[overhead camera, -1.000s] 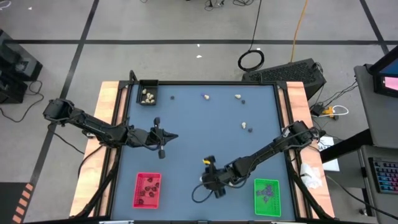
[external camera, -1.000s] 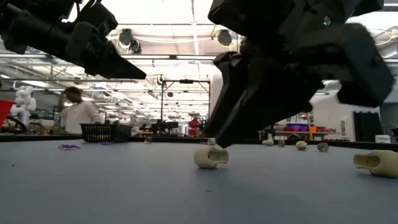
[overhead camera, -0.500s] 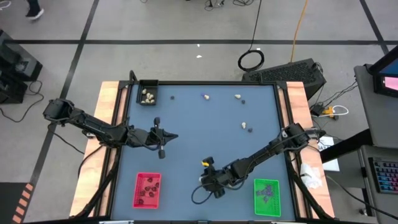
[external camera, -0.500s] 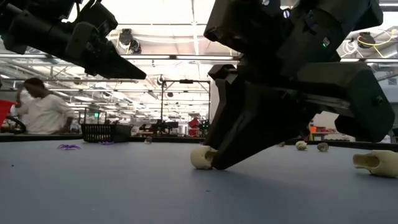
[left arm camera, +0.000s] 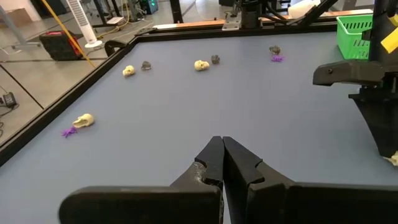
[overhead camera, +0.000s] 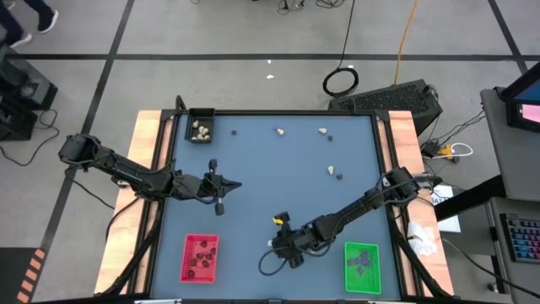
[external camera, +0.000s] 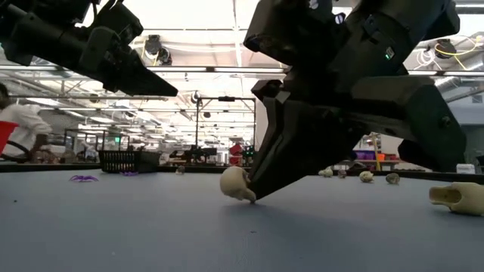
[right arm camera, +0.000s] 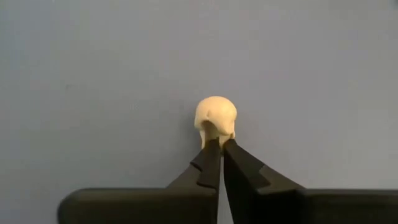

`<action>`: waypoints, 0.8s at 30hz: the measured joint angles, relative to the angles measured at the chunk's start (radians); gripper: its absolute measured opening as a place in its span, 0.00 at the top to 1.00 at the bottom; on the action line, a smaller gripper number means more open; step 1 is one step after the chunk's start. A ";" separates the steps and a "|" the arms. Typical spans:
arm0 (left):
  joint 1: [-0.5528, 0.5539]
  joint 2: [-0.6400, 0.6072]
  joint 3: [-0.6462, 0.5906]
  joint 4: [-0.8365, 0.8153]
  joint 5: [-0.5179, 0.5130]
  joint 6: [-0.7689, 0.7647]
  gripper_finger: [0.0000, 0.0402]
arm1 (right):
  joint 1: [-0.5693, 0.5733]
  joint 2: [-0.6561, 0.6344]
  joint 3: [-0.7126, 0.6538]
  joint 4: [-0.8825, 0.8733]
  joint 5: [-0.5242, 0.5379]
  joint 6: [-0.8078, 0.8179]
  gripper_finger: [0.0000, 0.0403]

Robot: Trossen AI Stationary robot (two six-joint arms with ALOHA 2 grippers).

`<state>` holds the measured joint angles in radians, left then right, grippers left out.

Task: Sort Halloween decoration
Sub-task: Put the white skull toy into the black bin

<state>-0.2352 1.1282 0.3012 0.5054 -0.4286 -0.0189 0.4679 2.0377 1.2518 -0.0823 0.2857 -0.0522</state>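
My right gripper is down at the blue table's near middle, shut on a cream-white lump, one of the Halloween decoration pieces. The low view shows that lump at the fingertips, right at the table top. My left gripper hangs shut over the left half of the table and holds nothing; its closed fingers point across the table. More cream, black and purple trinkets lie loose on the far half. My right gripper pinches the cream lump by its narrow lower end between the free ends of its two fingers. The fingers slant down from the table's right side. The lump sits tilted with its round end pointing away from the fingers, low at the table surface.
A black tray with cream lumps stands at the far left corner. A red tray with black lumps is near left, and a green tray with purple bits is near right. Loose trinkets lie toward the far edge.
My right gripper has sunk a little and shut on the cream lump, which lay between its open fingers before. The lump has been nudged slightly sideways and tipped up from lying flat.
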 joint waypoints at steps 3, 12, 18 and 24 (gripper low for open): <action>0.000 0.000 0.000 0.000 0.000 0.000 1.00 | -0.001 0.000 0.000 0.000 0.001 0.031 0.96; 0.000 0.000 0.000 0.000 0.000 0.000 1.00 | -0.003 0.000 -0.001 0.005 0.028 0.066 0.80; 0.000 0.000 0.000 0.000 0.000 0.000 1.00 | -0.012 0.000 -0.002 0.013 0.027 0.066 0.83; 0.000 0.000 0.000 0.000 0.000 0.000 1.00 | -0.018 0.006 -0.002 0.036 0.027 0.038 0.98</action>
<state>-0.2352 1.1282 0.3012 0.5056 -0.4286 -0.0193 0.4503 2.0434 1.2503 -0.0461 0.3130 -0.0142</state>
